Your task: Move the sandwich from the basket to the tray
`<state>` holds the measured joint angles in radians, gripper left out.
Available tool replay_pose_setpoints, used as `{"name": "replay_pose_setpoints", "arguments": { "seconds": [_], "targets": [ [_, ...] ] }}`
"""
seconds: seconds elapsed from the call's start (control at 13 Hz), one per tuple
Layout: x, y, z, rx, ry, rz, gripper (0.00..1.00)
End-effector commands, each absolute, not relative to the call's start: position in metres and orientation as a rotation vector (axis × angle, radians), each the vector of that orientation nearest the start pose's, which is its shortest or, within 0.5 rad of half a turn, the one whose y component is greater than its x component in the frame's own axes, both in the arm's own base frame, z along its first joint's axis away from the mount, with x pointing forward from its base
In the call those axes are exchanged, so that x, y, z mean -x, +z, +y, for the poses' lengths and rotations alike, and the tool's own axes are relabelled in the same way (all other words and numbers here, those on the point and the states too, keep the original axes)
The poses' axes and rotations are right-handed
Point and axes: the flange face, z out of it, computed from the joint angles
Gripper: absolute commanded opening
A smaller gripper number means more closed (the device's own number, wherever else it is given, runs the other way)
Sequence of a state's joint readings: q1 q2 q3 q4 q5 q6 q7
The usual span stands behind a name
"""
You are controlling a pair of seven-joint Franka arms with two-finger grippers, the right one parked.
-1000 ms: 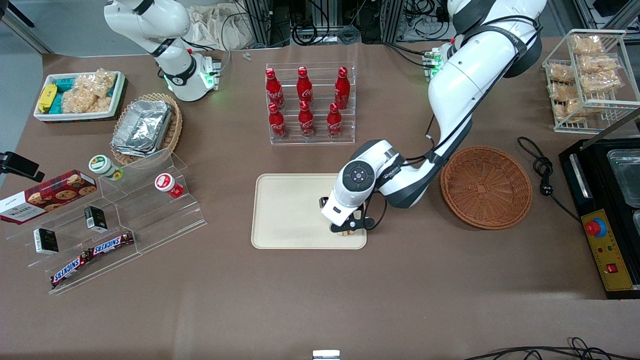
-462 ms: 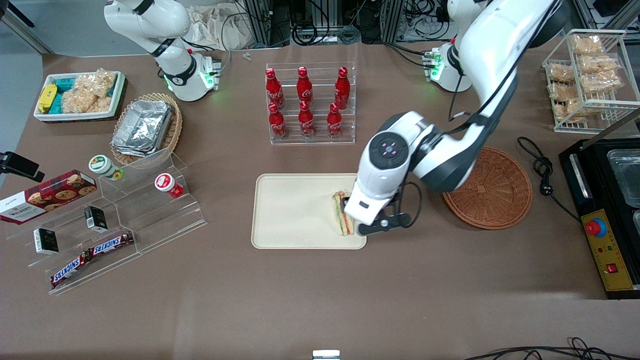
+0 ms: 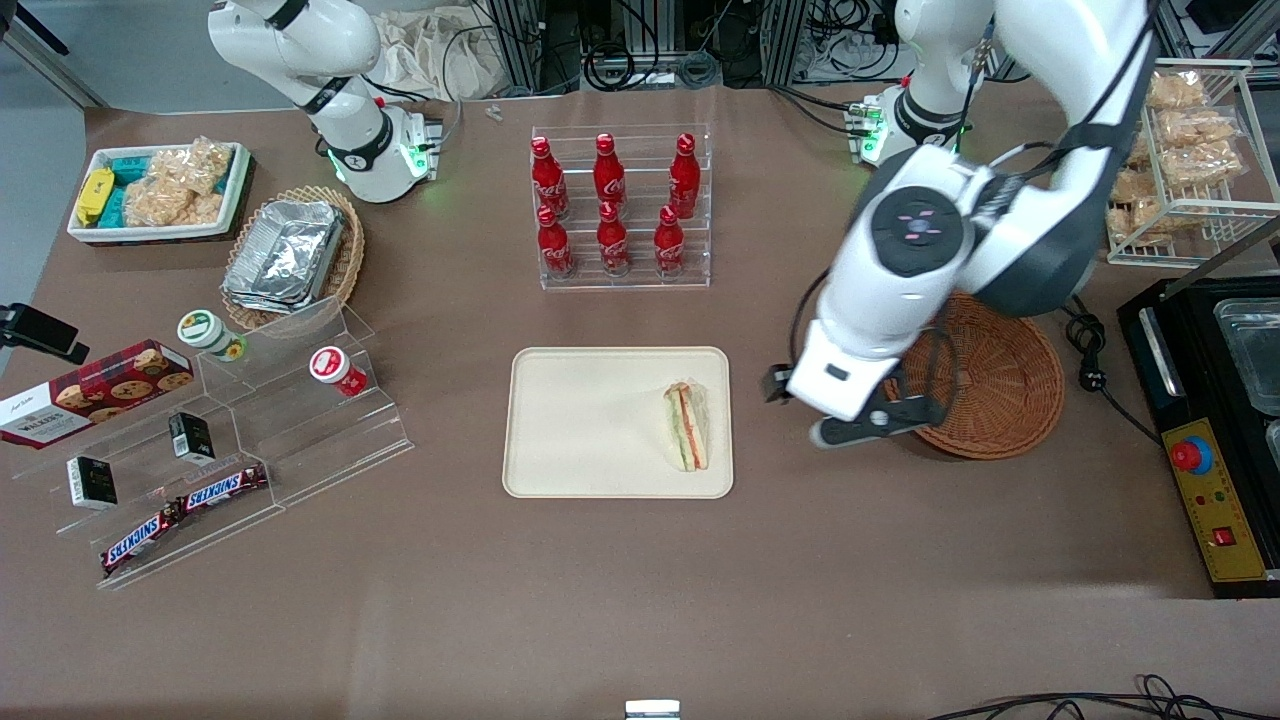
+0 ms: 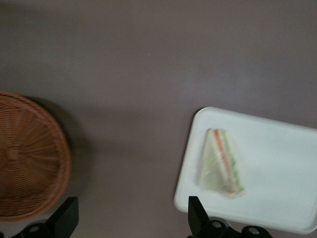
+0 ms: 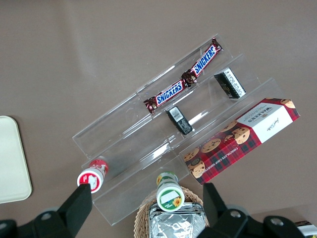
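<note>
The gripper (image 3: 850, 420) has let go and lifted away toward the basket (image 3: 1000, 400). Its fingers (image 4: 67, 218) are wide open, holding nothing. The sandwich (image 3: 687, 426) now lies on the tray (image 3: 580, 420), near the tray's 3 o'clock edge, so the job looks done. Both the wrist and front views show the empty open fingers.

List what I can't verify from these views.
- Round reddish-brown wicker basket: arm covers part in front view; left wrist view's edge cuts it.
- Cream rectangular tray: cut off in left wrist view.
- Wrapped triangular sandwich on tray: underside hidden.
- Open left gripper, above table between tray and basket: front view's wrist partly hides its fingers.
</note>
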<state>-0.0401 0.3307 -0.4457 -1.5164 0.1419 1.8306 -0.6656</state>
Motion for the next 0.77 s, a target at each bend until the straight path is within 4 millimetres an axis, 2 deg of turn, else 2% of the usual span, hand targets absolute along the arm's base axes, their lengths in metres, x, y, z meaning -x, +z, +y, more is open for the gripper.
{"name": "replay_pose_setpoints", "arguments": {
  "seconds": [0.0,0.15,0.38,0.46,0.69],
  "targets": [
    [-0.574,0.523,-0.173,3.151,0.062,-0.095,1.0],
    [-0.568,0.539,-0.12,3.133,0.151,0.052,1.0],
    [-0.568,0.553,-0.054,3.122,0.179,0.181,1.0],
    [-0.569,0.556,-0.038,3.118,0.177,0.203,1.0],
    [-0.575,0.56,-0.023,3.093,0.167,0.209,1.0]
  ]
}}
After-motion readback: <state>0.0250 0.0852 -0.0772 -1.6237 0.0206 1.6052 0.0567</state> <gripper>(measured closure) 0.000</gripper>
